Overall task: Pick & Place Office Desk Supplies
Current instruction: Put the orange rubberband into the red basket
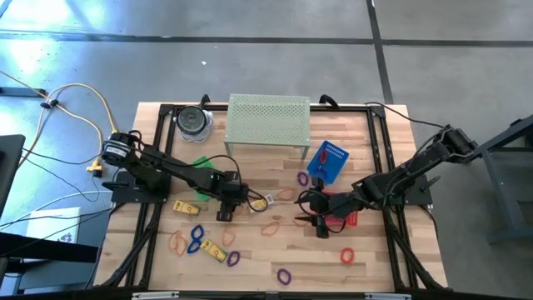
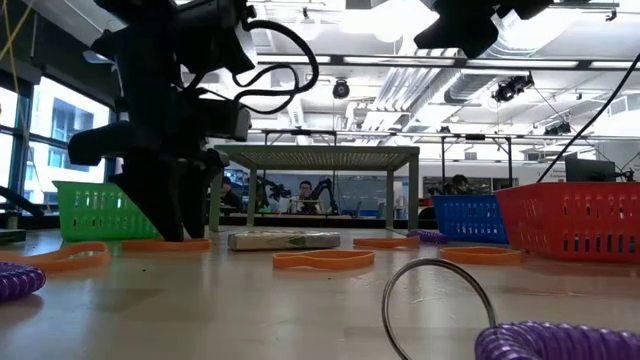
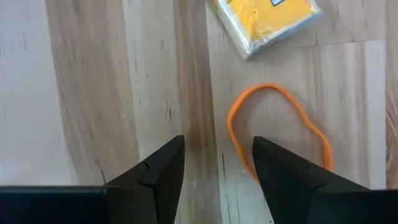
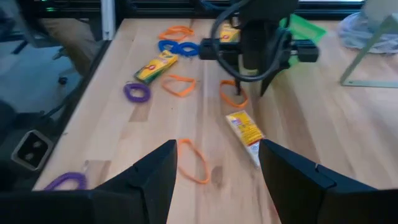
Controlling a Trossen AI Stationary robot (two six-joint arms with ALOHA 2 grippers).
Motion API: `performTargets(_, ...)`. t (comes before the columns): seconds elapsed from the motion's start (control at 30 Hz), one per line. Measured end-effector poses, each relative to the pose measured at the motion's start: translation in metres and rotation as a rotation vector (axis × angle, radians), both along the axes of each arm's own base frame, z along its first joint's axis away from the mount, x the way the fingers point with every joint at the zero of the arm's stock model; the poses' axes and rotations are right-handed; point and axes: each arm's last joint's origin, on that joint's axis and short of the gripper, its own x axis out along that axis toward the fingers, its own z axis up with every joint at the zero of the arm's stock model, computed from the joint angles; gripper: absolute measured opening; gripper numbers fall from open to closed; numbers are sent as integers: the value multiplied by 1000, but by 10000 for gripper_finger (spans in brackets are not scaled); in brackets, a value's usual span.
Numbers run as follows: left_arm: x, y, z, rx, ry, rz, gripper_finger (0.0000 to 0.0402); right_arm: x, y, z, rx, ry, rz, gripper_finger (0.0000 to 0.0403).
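While poised low over the wooden table (image 1: pixel 275 250), left gripper (image 1: pixel 226 213) pointed down at left of centre, fingers (image 3: pixel 158 171) apart and empty, straddling bare wood. Orange band (image 3: pixel 280 127) just beside one fingertip, partly hidden under it; contact cannot be told. Yellow packet (image 3: pixel 267 22) near, beyond that band. Further left and toward the front edge: blue band (image 1: pixel 196 237), second yellow packet (image 1: pixel 215 249), purple band (image 1: pixel 232 259). Green basket (image 1: pixel 202 164) behind the left arm; dark-lidded jar (image 1: pixel 192 121) and pale green perforated stand (image 1: pixel 268 120) along the back edge. Right of centre: blue basket (image 1: pixel 328 160) and red basket (image 1: pixel 346 218). Right gripper (image 1: pixel 321 223) raised beside the red basket, fingers (image 4: pixel 155 177) partly open, holding nothing, with another orange band (image 4: pixel 193 160) on the wood between them. Red band (image 1: pixel 347 255) near the front right.
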Motion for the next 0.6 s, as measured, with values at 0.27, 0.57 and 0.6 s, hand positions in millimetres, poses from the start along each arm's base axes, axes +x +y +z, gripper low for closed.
performTargets(0.27,1,-2,-22,16,103,-23,90,0,2,0,26,10,46,216)
performTargets(0.57,-1,-11,-25,136,112,-111,3,0,2,0,25,11,46,215)
performTargets(0.6,-2,-14,-23,161,103,-120,2,0,2,0,25,11,46,215)
